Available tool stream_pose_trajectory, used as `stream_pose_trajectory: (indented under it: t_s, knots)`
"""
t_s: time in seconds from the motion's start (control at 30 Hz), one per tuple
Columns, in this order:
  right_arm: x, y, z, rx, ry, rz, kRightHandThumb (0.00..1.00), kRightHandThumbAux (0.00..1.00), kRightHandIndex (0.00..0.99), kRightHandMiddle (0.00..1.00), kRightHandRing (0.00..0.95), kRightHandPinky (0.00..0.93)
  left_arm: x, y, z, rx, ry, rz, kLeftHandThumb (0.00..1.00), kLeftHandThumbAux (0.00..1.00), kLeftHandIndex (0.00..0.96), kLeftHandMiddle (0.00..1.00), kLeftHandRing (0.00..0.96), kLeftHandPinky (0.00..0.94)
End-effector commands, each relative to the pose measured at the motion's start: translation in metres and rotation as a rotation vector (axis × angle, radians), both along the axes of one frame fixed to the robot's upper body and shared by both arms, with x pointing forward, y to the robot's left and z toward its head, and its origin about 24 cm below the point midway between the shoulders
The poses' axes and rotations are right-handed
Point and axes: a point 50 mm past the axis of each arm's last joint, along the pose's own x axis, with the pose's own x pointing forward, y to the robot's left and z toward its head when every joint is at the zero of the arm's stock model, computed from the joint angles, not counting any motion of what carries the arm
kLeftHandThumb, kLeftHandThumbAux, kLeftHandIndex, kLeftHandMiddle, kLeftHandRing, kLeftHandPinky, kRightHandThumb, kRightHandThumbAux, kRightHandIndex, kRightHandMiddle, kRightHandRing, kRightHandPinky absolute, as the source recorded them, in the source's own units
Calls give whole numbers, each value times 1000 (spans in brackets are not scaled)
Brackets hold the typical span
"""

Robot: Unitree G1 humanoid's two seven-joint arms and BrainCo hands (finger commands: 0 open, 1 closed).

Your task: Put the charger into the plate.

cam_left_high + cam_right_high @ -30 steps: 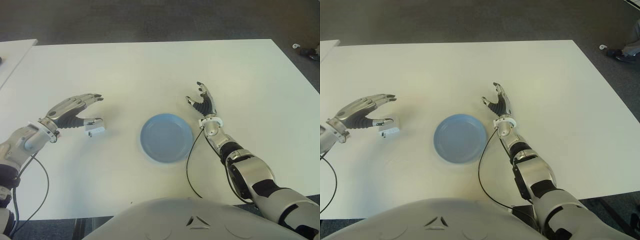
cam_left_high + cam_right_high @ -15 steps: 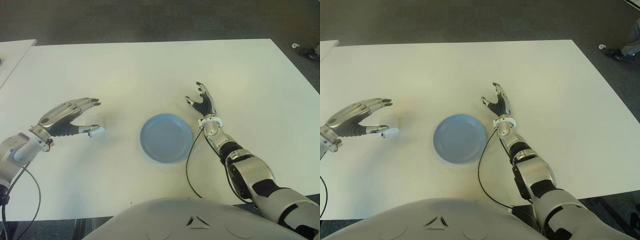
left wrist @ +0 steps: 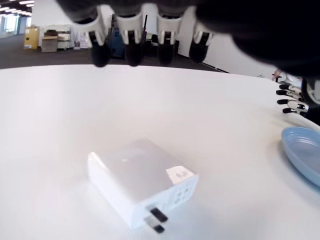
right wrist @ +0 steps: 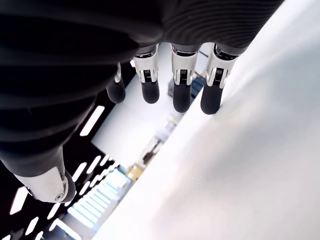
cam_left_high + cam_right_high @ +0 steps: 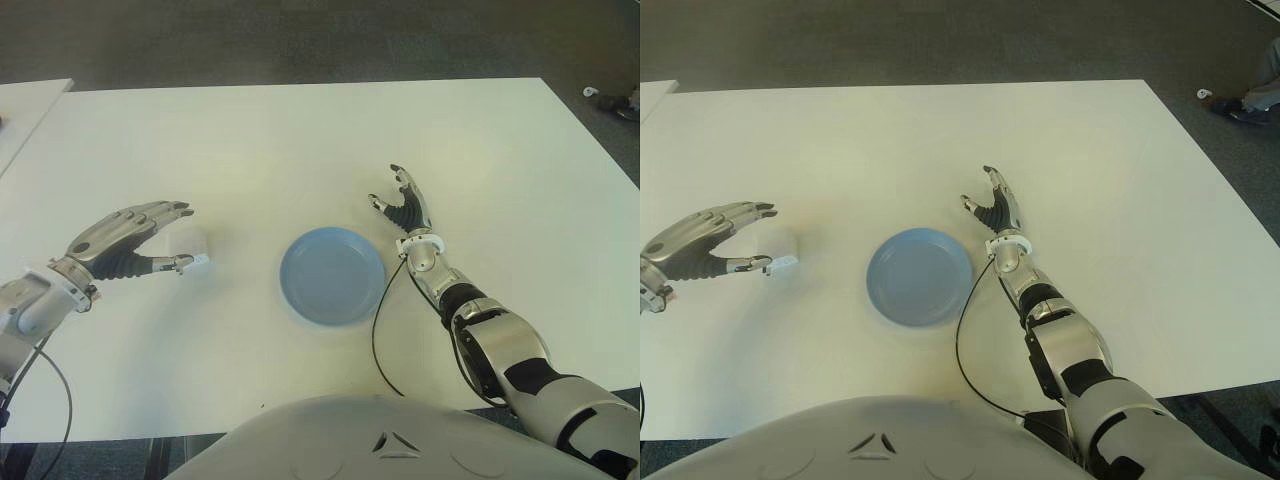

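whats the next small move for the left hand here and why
Probably lower the left hand and close its fingers around the small white rectangular charger. The charger lies flat on the white table, untouched, with the open fingers spread above it. The round blue plate sits empty to its right. The right hand shows open beyond the plate.

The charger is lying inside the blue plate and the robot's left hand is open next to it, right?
Not quite. The charger lies on the white table, not in the blue plate; the plate holds nothing. The left wrist view shows the charger on the bare tabletop with the plate off to one side. The rest is right: the left hand is open beside it.
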Motion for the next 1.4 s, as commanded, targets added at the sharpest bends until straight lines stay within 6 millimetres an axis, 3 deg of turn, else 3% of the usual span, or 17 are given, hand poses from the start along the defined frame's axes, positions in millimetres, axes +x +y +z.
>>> stream_pose_trajectory:
  t_s: [0.03, 0.1, 0.27, 0.37, 0.8, 1.4]
  knots:
    - [-30, -6, -38, -54, 181, -9, 56, 583, 0, 27, 92, 177, -4, -6, -12, 20, 35, 14, 281, 179, 0, 0, 0, 0]
    - [-30, -7, -38, -58, 178, -7, 52, 581, 0, 29, 93, 176, 0, -8, -17, 28, 27, 19, 276, 183, 0, 0, 0, 0]
    - [-30, -6, -37, -70, 170, -5, 42, 579, 0, 31, 94, 176, 28, 0, -60, 77, 8, 94, 275, 177, 0, 0, 0, 0]
    - [-30, -6, -37, -78, 164, -5, 39, 582, 0, 32, 93, 174, 35, 3, -74, 101, -16, 120, 282, 166, 0, 0, 0, 0]
    - [-30, -4, -37, -52, 154, -30, 72, 605, 0, 20, 125, 241, 47, 3, -83, 97, -155, 118, 315, 126, 0, 0, 0, 0]
    - [-30, -3, -36, 9, 141, -72, 123, 570, 0, 0, 111, 235, 54, 4, -88, 101, -173, 121, 288, 135, 0, 0, 0, 0]
